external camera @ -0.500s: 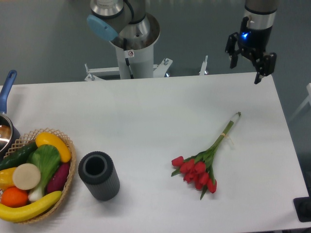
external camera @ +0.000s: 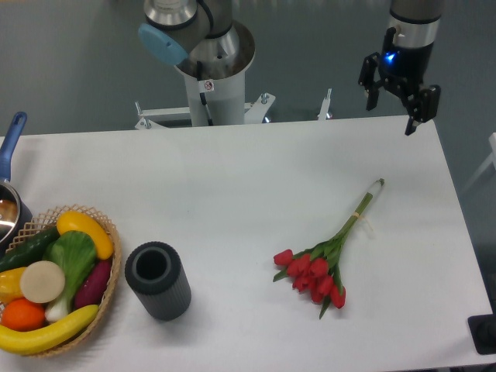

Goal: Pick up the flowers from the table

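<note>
The pot [external camera: 9, 203] and basket [external camera: 108, 287] are cut off at the left edge.

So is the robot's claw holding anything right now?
No, nothing. The gripper is open and empty, up above the table's far edge. The flowers lie untouched.

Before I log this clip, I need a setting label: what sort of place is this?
Probably a robot lab: an arm base bolted behind a white table, with props such as tulips and toy vegetables.
</note>
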Controlling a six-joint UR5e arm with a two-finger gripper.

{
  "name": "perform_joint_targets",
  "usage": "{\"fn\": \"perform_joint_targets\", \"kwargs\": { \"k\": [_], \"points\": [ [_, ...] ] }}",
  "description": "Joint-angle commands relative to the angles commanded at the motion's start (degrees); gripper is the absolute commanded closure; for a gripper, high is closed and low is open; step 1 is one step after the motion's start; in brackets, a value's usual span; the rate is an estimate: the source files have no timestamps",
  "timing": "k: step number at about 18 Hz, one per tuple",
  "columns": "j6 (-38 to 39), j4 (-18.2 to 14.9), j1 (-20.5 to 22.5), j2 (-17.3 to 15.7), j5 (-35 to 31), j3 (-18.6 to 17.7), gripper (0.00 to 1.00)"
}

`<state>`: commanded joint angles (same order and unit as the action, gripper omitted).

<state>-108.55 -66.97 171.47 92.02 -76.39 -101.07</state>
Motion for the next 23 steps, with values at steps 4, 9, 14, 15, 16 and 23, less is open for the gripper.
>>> {"fn": "perform_joint_targets", "kwargs": {
  "k": [4, 9, 14, 15, 16, 23],
  "points": [
    [6.57, 0.26, 0.00, -0.09, 2.73, -0.71, 0.00],
    [10.28, 0.27, -2.10, 1.66, 3.00, -1.15, 0.00],
    [16.59, 0.70, -5.44, 5.70, 2.82, -0.80, 0.00],
    [19.31, 2.18, -6.49, 6.93, 2.82, -0.53, 0.00],
    [21.86, 4.37, -7.90, 8.60, 2.74, -0.10, 0.00],
    [28.74, 10.81, -12.04, 15.99, 2.82, -0.09, 0.00]
  ]
}}
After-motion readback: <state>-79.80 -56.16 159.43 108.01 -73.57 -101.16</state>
